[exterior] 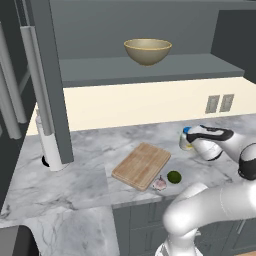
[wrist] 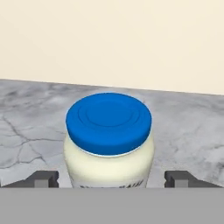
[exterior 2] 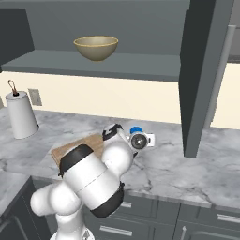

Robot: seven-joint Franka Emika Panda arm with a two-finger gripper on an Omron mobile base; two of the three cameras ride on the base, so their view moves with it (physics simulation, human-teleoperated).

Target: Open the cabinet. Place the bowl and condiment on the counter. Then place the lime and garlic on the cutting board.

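Hand spread wide around the condiment, fingertips clear of its sides.
The jar stands on the table; lime and garlic lie beside the cutting board, bowl on the open cabinet shelf.

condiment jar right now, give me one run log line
cabinet: open | bowl: on shelf | condiment: on counter, between open gripper fingers | lime, garlic: beside cutting board
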